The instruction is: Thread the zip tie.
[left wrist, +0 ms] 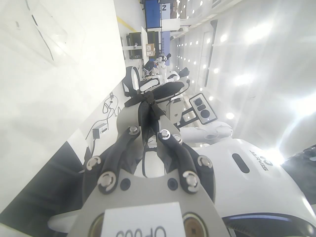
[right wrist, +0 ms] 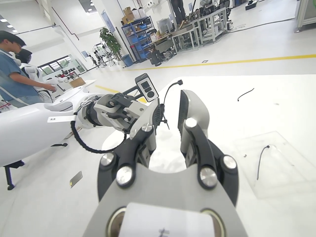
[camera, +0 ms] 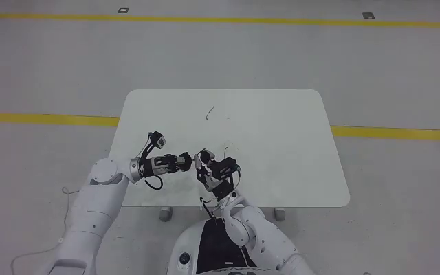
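A thin black zip tie [right wrist: 165,99] stands upright in the air, its head on top and its pointed tail hanging down. My left gripper [left wrist: 146,104] is shut on the zip tie near its lower part, above the table's near-left area [camera: 185,161]. My right gripper [right wrist: 170,104] is open and faces the left gripper, almost touching it. In the right wrist view the zip tie hangs just beyond the gap between the right gripper's fingers. From the top view, the two grippers meet tip to tip, with the right gripper [camera: 201,165] on the right.
A white table [camera: 289,137] carries two loose zip ties: one far out [camera: 210,111], one [right wrist: 261,159] lying on a clear plastic sheet [right wrist: 279,159] next to the right gripper. The table's near edge is close behind both grippers.
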